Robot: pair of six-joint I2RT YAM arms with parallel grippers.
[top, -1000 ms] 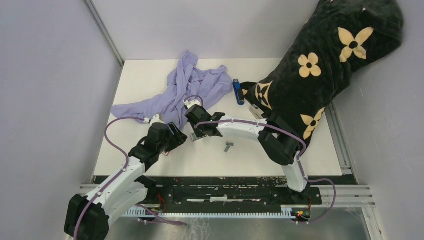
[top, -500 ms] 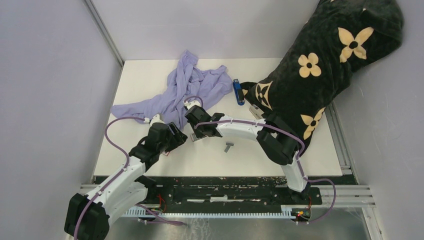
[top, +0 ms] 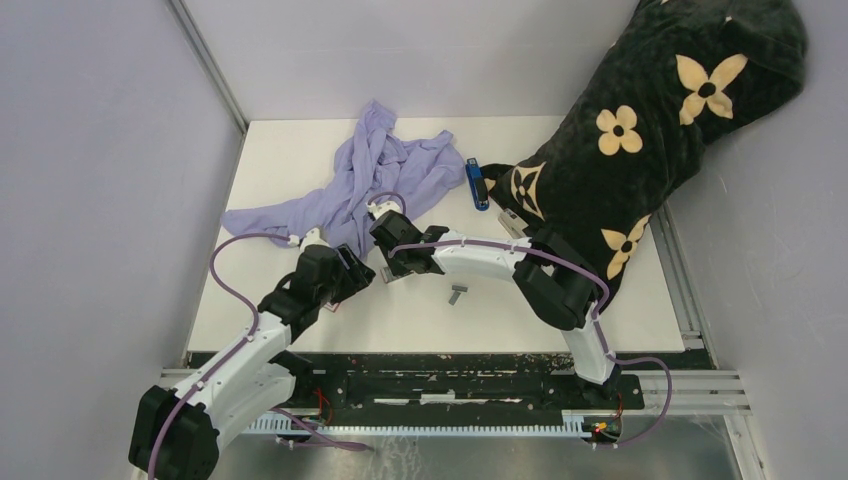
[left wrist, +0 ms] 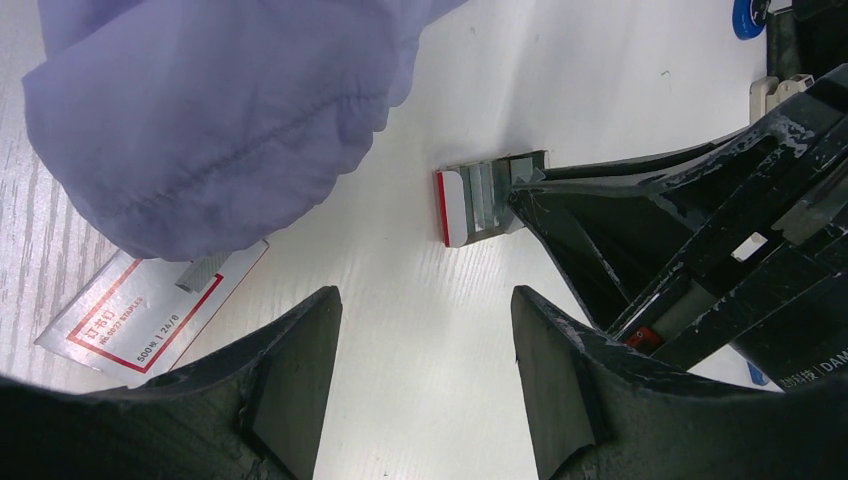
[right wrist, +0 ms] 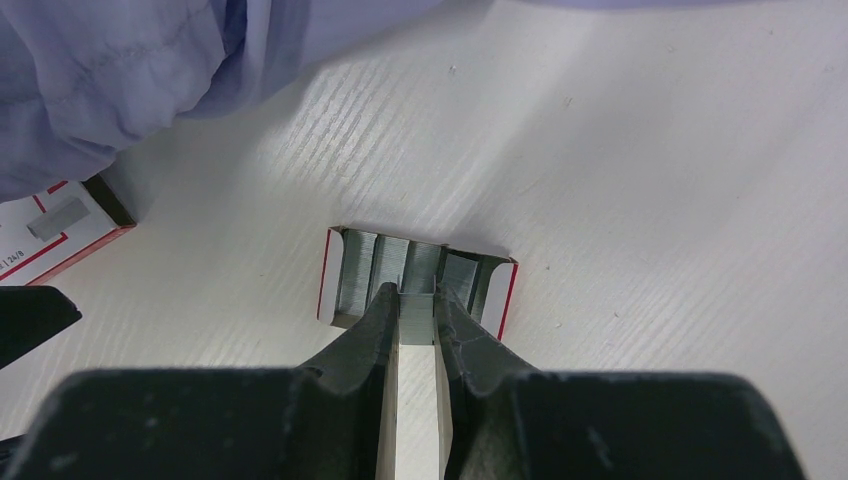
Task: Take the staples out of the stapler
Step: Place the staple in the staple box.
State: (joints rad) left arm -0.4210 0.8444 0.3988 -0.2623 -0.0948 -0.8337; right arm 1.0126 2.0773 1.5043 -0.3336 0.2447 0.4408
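Observation:
The blue stapler (top: 477,184) lies at the back of the table beside the black pillow. My right gripper (right wrist: 417,300) is shut on a silver-grey strip of staples (right wrist: 417,312) at the near edge of a small open red-and-white tray (right wrist: 345,270) that holds several more strips. The tray also shows in the left wrist view (left wrist: 455,205), with the right gripper's fingers (left wrist: 560,205) at it. Another loose strip (top: 457,294) lies on the table further right. My left gripper (left wrist: 425,370) is open and empty, just left of the tray.
A crumpled lilac cloth (top: 370,175) lies at the back left, its edge close to the tray. The red-and-white box sleeve (left wrist: 150,310) lies half under the cloth. A black pillow with cream flowers (top: 640,120) fills the right side.

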